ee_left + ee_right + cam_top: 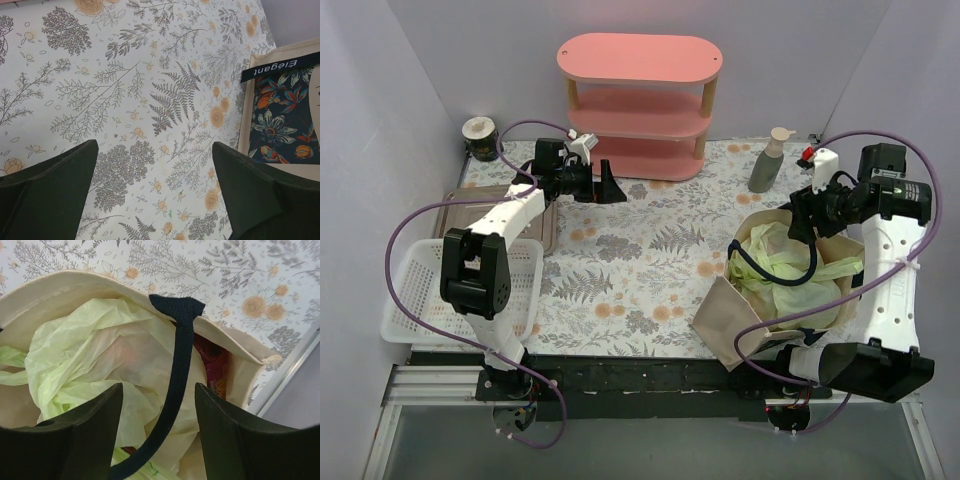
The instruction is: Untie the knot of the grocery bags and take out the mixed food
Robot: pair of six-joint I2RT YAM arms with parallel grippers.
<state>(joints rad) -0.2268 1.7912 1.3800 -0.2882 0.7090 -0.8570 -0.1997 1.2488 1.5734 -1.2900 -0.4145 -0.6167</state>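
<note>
The beige tote (pixel 722 318) stands at the right front of the table. The pale yellow-green plastic bag (pixel 790 275) fills its open top. My right gripper (pixel 798 222) hovers open just above it. In the right wrist view the tote's rim (pixel 65 287) frames the crumpled bag (pixel 100 350). A navy strap handle (pixel 177 360) runs between my open right gripper's (pixel 157 390) fingers, ungripped. A shiny red-purple snack packet (pixel 214 365) shows beside the bag. I cannot make out the knot. My left gripper (pixel 613 185) is open and empty over the tablecloth (pixel 154 146).
A pink shelf (pixel 640 100) stands at the back, a soap bottle (pixel 767 165) to its right and a small jar (pixel 478 135) at the back left. A grey tray (pixel 542 228) and a white mesh basket (pixel 415 290) lie at the left. A floral panel labelled Elegant (pixel 280 125) shows in the left wrist view.
</note>
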